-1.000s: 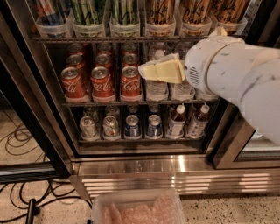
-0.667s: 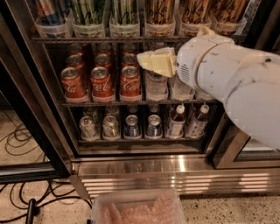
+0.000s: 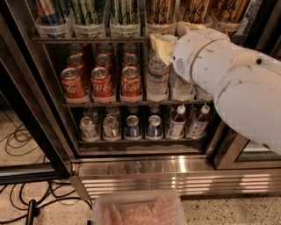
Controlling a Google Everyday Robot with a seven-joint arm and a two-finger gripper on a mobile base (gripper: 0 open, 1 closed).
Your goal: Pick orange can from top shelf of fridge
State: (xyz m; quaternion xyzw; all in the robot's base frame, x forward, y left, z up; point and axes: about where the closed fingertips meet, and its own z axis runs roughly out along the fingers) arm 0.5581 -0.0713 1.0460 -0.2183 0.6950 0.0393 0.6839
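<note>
The fridge (image 3: 145, 169) stands open in front of me. Its top shelf (image 3: 88, 40) is a dark wire rack carrying clear tubs of tall cans. Copper-orange cans (image 3: 160, 11) with dark scrawls stand in the tubs at centre and right. Green-and-white striped cans (image 3: 88, 11) stand to their left. My gripper (image 3: 161, 44), cream-coloured on a bulky white arm (image 3: 232, 83), is at the front edge of the top shelf, just below the orange cans' tub. It holds nothing that I can see.
Red cola cans (image 3: 103, 81) and water bottles (image 3: 157, 79) fill the middle rack. Silver and blue cans (image 3: 118, 126) and small bottles (image 3: 186, 121) stand on the bottom rack. Black cables (image 3: 26, 206) lie on the floor at left. A clear bin (image 3: 138, 210) is at the bottom.
The gripper and arm have moved in my view from the middle rack's water bottles to the front edge of the top shelf, shifting slightly left.
</note>
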